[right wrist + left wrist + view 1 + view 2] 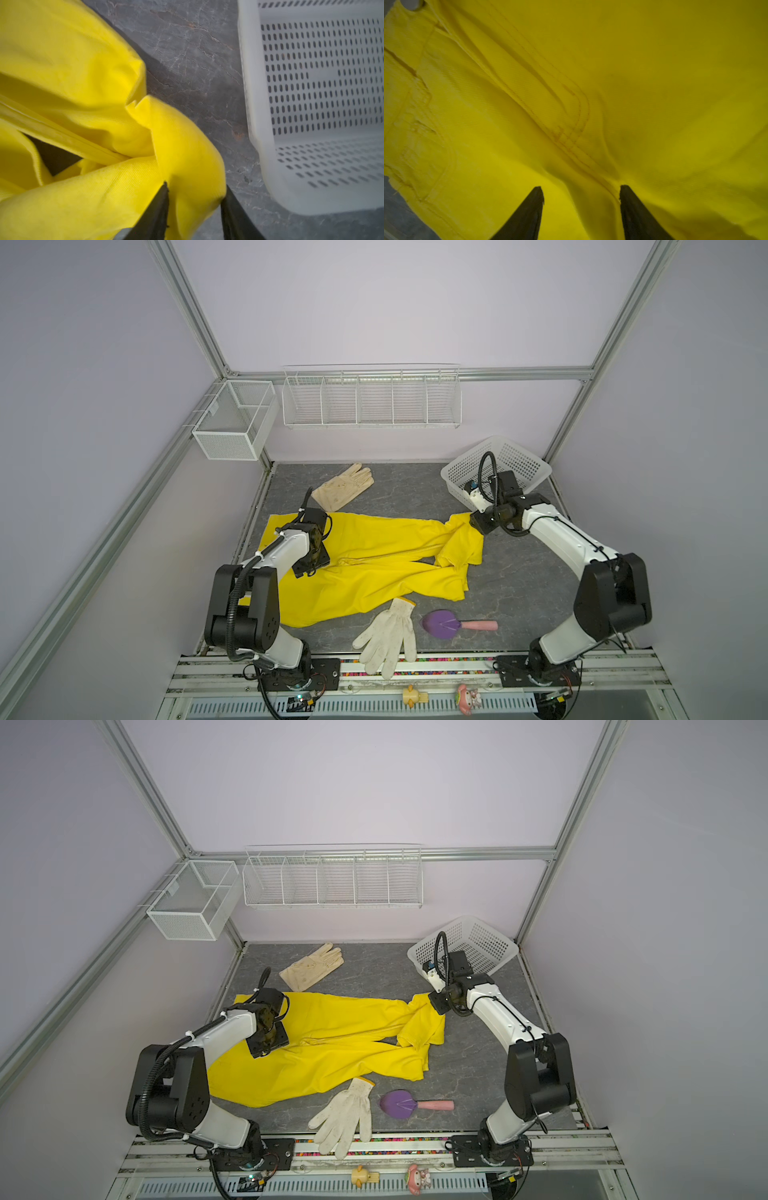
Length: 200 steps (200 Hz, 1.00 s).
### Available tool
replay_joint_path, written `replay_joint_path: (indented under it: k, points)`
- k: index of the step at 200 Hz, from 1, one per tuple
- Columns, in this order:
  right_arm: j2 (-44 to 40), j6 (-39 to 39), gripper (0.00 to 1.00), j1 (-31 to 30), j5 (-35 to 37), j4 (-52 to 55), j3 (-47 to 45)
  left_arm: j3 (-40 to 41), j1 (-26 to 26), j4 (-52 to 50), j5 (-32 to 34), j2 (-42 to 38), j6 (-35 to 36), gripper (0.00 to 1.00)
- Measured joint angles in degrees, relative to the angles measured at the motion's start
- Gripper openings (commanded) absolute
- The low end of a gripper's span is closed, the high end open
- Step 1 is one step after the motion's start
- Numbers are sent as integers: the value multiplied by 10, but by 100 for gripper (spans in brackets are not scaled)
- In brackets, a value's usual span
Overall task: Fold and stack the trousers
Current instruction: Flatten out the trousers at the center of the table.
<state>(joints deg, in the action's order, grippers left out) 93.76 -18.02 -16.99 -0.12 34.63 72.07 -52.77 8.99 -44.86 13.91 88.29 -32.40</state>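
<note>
Occupying the middle of the grey bench [519, 585]: trousers [374, 568], bright yellow, laid flat, waist toward 9 o'clock, both legs running toward 3 o'clock, where the leg ends are bunched and turned back on themselves. Left end effector [581, 187]: down on the waist end beside the fly seam, jaws parted, a raised ridge of cloth between them. Right end effector [196, 186]: at the 2 o'clock corner of the bunched leg ends, jaws parted, a fold of hem lying in the gap. White perforated basket [498, 472]: 1 o'clock, near that corner but apart from the cloth. Cream glove [343, 486]: 11 o'clock, just beside the upper edge of the trousers. White knit glove [388, 637]: 6 o'clock, cuff just beside the nearer leg, fingers over the front rail. Purple scoop [442, 624] with pink handle: 5 o'clock, beside that glove
</note>
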Motion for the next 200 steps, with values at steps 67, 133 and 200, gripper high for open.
replay_joint_path:
  k: [67,133,200]
  points:
    - [-177,180,79,2,17,49,-92,-32,27,-39,-70,-74,-9,68]
    - [-245,415,76,-63,-74,-31,-264,-32,89,-10,-157,-77,-67,69]
    - [-129,403,53,-139,-34,-109,-257,-33,101,48,-187,-21,-91,68]
